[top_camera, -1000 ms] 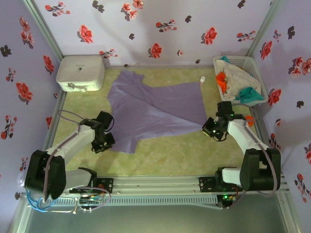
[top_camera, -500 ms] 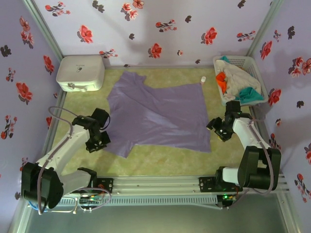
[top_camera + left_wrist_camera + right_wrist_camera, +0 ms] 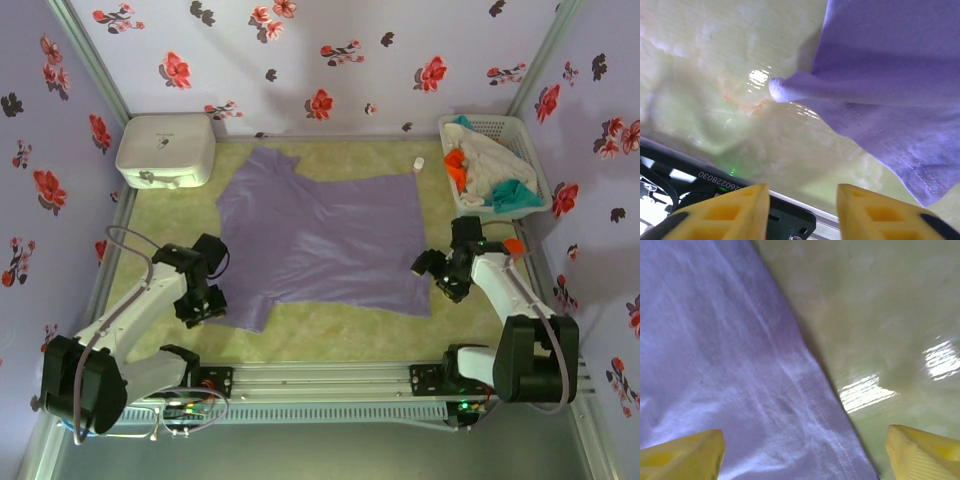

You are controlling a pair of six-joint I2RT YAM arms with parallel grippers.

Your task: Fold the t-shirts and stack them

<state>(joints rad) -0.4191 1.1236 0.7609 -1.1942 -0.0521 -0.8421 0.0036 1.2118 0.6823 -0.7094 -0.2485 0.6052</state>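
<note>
Green tabletop (image 3: 340,330) carries the lavender t-shirt (image 3: 325,235), spread flat to the left of the basket (image 3: 495,120). From the left wrist, the left jaws stand apart and empty near its sleeve (image 3: 790,87). From the right wrist, the right jaws are wide over its hem (image 3: 820,415). The cloth looks light and limp, so I would pinch the corners.

The one thing I can read on my feeds is a string of white digits in the left wrist view, down at about 7 o'clock in the frame. It is printed on the black housing (image 3: 747,202) along the table's near edge, just above and to the 10 o'clock side of the left gripper (image 3: 801,200). I make it out as 260228030, running slightly downhill to the right, and I am less sure of the first and last digits. On the overhead feed, the white rounded box (image 3: 165,148) at 10 o'clock carries a small dark mark on its front, too small to read.
</note>
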